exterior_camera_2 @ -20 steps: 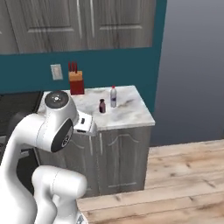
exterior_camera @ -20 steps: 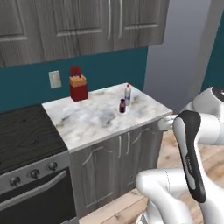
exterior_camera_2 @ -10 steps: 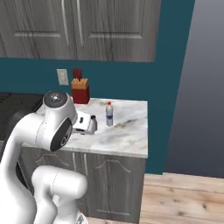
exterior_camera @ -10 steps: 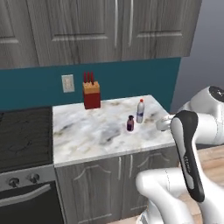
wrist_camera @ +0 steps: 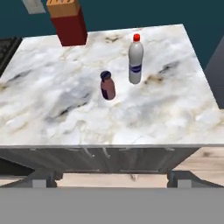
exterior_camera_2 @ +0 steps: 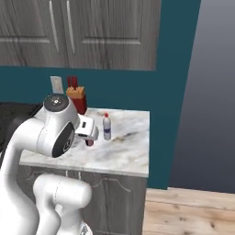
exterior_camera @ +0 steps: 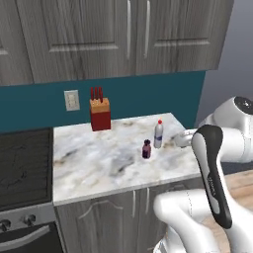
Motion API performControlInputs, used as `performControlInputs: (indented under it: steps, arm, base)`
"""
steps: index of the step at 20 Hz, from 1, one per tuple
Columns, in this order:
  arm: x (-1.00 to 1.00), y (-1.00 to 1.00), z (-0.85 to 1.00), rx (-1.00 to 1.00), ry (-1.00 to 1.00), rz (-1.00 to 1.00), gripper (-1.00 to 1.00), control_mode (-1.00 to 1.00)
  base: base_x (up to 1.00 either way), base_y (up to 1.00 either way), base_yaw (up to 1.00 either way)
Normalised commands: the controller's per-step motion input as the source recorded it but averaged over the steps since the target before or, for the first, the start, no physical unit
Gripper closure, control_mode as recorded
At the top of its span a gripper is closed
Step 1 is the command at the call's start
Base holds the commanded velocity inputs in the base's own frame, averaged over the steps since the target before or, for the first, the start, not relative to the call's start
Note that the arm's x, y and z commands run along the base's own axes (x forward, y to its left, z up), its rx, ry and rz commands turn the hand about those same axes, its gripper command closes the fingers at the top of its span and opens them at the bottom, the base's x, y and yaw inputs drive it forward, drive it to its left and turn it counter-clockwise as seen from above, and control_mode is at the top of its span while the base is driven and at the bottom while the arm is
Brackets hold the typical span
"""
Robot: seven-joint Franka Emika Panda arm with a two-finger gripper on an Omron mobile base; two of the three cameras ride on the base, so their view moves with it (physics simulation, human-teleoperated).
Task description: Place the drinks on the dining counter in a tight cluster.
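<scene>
The pincer (wrist_camera: 112,178) is wide open and holds nothing, so the clear bottle (wrist_camera: 135,59) and the maroon bottle (wrist_camera: 107,85) still wait on the small counter (wrist_camera: 52,109), not moved yet.

The small marble counter top (wrist_camera: 175,109) is white with grey and brownish veins. The short bottle (wrist_camera: 107,86) on it is dark maroon with a darker cap. At its 2 o'clock, the clear plastic bottle (wrist_camera: 135,60) has a blue label and a red cap. The knife block (exterior_camera: 100,114) is red with a yellow-orange top. The wall (exterior_camera: 143,96) is teal, the cabinets (exterior_camera: 123,37) grey wood-grain.
</scene>
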Motion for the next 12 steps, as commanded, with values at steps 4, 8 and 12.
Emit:
performControlInputs:
  steps: [4,8,12]
  arm:
    - [0.0,0.0,0.0,0.0,0.0,0.0,-1.0,1.0]
    - [0.0,0.0,0.0,0.0,0.0,0.0,-1.0,1.0]
    - [0.0,0.0,0.0,0.0,0.0,0.0,-1.0,1.0]
  base:
    - [0.98,-0.18,-0.19]
    - [0.71,-0.27,-0.15]
    - [0.27,-0.32,-0.01]
